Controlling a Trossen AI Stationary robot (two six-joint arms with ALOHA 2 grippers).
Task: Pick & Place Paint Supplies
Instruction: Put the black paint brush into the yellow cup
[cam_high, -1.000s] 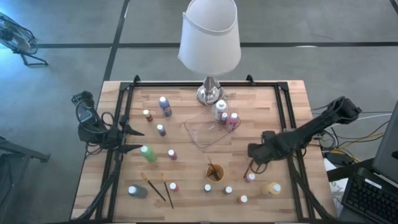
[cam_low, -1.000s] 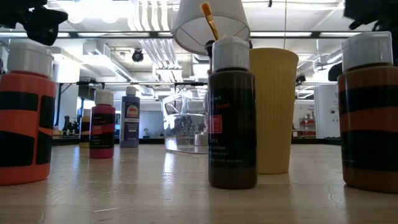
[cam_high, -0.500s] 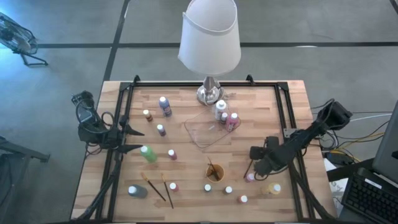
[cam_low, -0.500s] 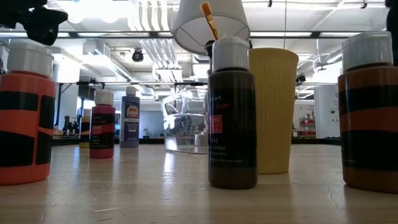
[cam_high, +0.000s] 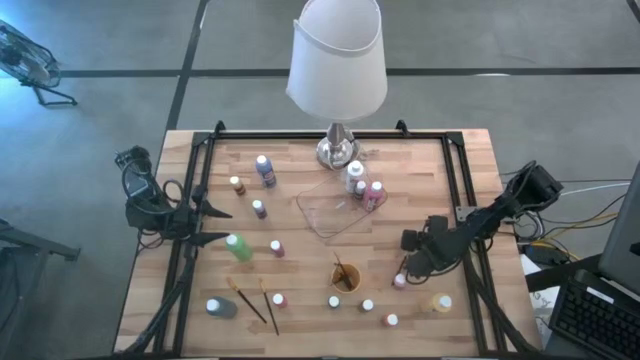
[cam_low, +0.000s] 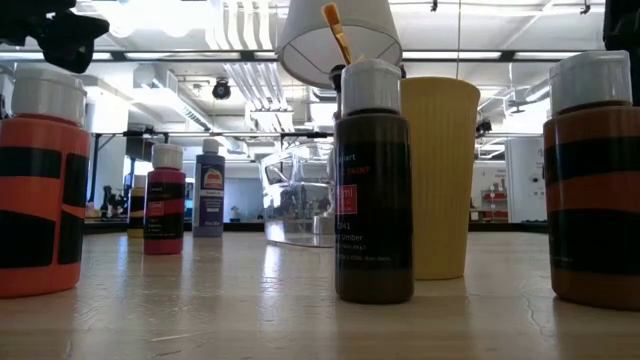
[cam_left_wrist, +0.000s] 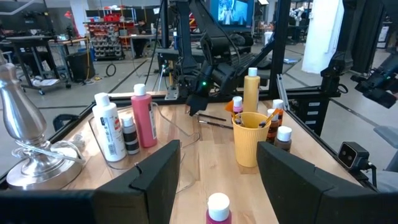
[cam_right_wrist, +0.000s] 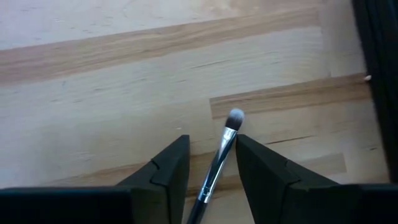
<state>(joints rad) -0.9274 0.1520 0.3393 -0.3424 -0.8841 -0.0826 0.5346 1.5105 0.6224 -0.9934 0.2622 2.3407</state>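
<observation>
My right end effector (cam_right_wrist: 211, 165) sits low over the counter (cam_right_wrist: 93, 81) near its right edge, its fingers closing around a thin brush (cam_right_wrist: 219, 155) that lies between them. My left end effector (cam_high: 222, 225) waits partly open at the counter's left side.

Right gripper (cam_right_wrist: 211, 163) lowered — left gripper (cam_left_wrist: 219, 163) (waiting) open.

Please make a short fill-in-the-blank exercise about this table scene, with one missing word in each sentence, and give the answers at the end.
1. Between the jaws of the right gripper lies a thin ____.
2. The orange cup holds some ____.
3. The lamp has a ____ shade.
4. The left gripper waits at the table's left edge, near a ____ bottle.

Answers: brush; brushes; white; green
</observation>
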